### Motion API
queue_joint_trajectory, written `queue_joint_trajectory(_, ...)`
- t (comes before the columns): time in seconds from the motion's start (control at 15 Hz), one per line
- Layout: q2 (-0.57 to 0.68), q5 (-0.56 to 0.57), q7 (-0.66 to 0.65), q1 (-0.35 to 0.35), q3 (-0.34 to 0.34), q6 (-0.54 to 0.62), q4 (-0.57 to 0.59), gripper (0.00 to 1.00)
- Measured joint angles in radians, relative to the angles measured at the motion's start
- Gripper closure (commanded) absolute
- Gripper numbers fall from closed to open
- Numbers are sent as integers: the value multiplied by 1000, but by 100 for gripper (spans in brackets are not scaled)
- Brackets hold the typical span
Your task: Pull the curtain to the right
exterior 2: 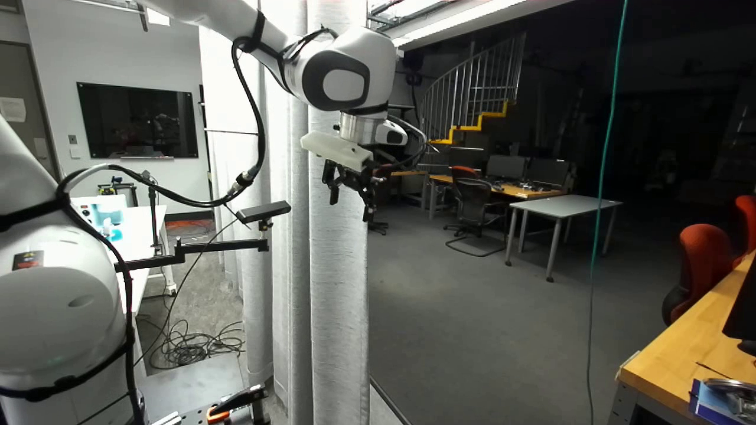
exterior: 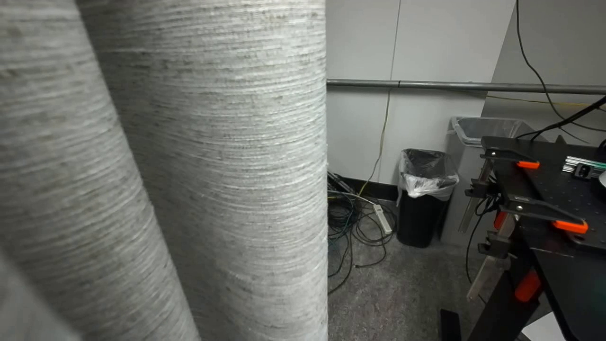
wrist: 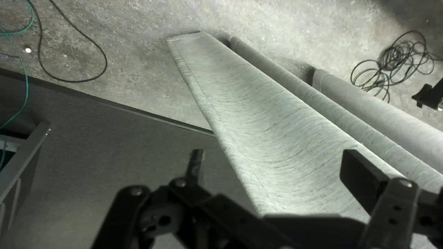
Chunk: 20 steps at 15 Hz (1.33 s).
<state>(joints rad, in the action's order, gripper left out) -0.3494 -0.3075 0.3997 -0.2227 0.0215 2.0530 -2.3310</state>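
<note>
The light-grey woven curtain [exterior: 236, 166] hangs in broad vertical folds and fills the left half of an exterior view. It also hangs behind the arm in an exterior view [exterior 2: 336, 295], with its free edge facing the open room. In the wrist view the curtain [wrist: 270, 114] runs down to the floor. My gripper [exterior 2: 351, 206] is high up near that free edge, pointing down. In the wrist view my gripper [wrist: 274, 153] is open: one finger shows over the dark floor past the edge, the other over the fabric. Nothing is clamped. I cannot tell whether a finger touches the cloth.
A camera on a black bracket [exterior 2: 263, 213] stands left of the curtain. Coiled cables [exterior 2: 192, 345] lie on the floor. A teal cord [exterior 2: 599, 224] hangs at the right. A black table [exterior: 568, 255] with clamps and a black bin [exterior: 419, 218] show in an exterior view.
</note>
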Motion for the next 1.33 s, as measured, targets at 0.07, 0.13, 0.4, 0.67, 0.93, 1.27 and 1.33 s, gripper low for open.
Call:
queue_joint_trajectory(0.07,31,-8,52,0,7,0,7,0)
queue_joint_trajectory(0.13,60,-17,103,0,13,0,15,0)
queue_joint_trajectory(0.4,144,-70,300,0,15,-30,49,0)
queue_joint_trajectory(0.67,177,-125,500,-1,3,-111,101,0)
queue_joint_trajectory(0.93,201,-131,627,4,-8,-135,172,0)
queue_joint_trajectory(1.27,254,-113,725,30,-15,-77,236,0)
queue_joint_trajectory(1.33,267,-113,745,32,-18,-55,243,0)
